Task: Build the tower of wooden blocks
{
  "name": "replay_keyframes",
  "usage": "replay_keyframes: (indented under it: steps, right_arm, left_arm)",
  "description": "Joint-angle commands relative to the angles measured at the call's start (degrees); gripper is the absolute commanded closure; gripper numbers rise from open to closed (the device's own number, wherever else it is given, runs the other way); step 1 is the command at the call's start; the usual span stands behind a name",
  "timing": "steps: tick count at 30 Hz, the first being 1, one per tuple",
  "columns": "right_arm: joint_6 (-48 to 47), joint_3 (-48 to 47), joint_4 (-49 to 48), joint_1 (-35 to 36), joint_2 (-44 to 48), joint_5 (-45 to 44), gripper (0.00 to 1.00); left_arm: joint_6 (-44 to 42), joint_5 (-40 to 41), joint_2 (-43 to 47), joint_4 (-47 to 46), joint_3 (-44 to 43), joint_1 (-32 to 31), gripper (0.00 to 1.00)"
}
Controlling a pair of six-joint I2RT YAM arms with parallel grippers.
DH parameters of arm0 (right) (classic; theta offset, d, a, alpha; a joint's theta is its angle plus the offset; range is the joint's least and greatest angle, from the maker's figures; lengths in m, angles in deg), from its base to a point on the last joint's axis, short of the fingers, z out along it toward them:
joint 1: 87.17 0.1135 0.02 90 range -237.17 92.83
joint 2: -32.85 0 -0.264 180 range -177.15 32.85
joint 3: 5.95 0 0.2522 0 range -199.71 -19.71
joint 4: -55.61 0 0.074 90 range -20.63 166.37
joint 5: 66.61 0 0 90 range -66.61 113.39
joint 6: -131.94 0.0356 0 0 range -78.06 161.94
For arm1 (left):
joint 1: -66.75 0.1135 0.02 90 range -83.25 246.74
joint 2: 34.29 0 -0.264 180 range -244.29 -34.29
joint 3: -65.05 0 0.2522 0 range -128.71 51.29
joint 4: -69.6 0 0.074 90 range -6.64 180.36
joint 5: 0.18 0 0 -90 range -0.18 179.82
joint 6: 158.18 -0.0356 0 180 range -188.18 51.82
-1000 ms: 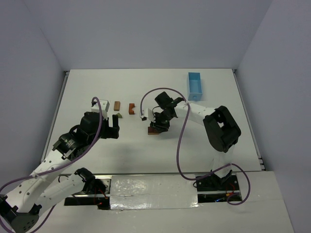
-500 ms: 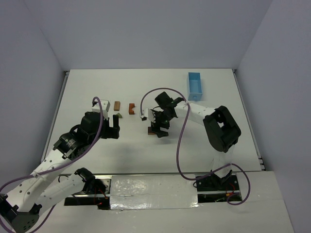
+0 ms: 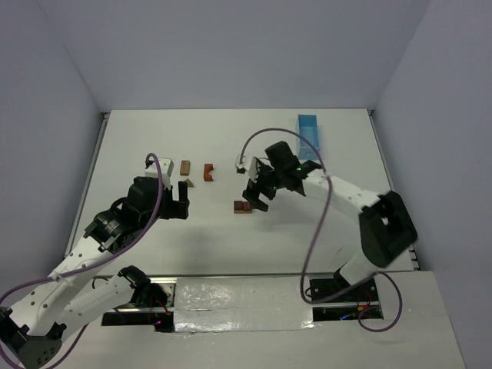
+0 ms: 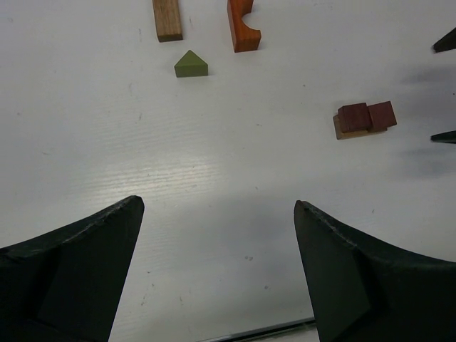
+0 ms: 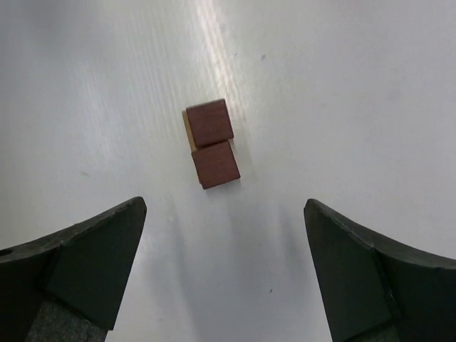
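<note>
The wood block tower (image 3: 243, 207) is a low stack near the table's middle. It shows as two dark reddish cubes side by side on a tan block (image 5: 211, 142), and it also appears at the right of the left wrist view (image 4: 363, 119). My right gripper (image 3: 257, 196) hovers just right of the tower, open and empty (image 5: 224, 210). A brown block (image 4: 167, 19), an orange arch (image 4: 244, 27) and an olive-green triangle (image 4: 191, 64) lie loose to the left. In the overhead view these are the brown block (image 3: 185, 167), the arch (image 3: 208, 172) and the triangle (image 3: 188, 183). My left gripper (image 3: 178, 204) stands open and empty (image 4: 217, 214), short of them.
A light-blue tray (image 3: 309, 136) sits at the back right. The right arm's purple cable (image 3: 254, 138) loops above the table behind the gripper. The table's front edge (image 4: 263, 331) shows just below the left fingers.
The right gripper has opened, left a reddish cube on the stack and drawn back up, with its arm swinging right. The left arm has not moved.
</note>
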Motion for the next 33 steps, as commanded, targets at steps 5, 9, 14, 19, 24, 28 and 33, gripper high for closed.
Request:
replay_keyframes:
  steps: [5, 9, 14, 19, 24, 28, 33]
  right_arm:
    - [56.25, 11.81, -22.52, -1.73, 18.92, -14.64, 0.01]
    - [65.95, 13.66, -18.06, 1.58, 14.43, -31.49, 0.19]
    - [77.68, 8.13, -1.61, 6.52, 7.13, -50.55, 0.76]
    - [79.53, 8.3, -1.7, 7.14, 4.58, -52.14, 1.0]
    - [79.19, 7.69, -3.27, 7.66, 1.25, -49.33, 1.0]
    - [78.22, 5.41, -4.51, 7.84, -1.83, -45.37, 1.0]
    - [77.08, 4.43, -6.44, 8.01, -3.24, -43.09, 1.0]
  left_arm:
    - [-0.87, 1.22, 0.39, -1.2, 0.17, 0.51, 0.01]
    - [-0.7, 1.31, 0.57, -1.29, 0.26, 0.51, 0.01]
    - [-0.87, 0.78, 0.04, -1.55, 0.26, 0.51, 0.0]
    - [-0.96, 0.69, -0.66, -1.38, 0.17, 0.51, 0.01]
    - [-1.05, 0.43, -0.66, -1.64, 0.35, 0.51, 0.01]
    - [-0.96, 0.6, -0.93, -1.47, 0.26, 0.51, 0.01]
    - [-0.87, 0.69, -0.75, -1.55, 0.35, 0.51, 0.01]
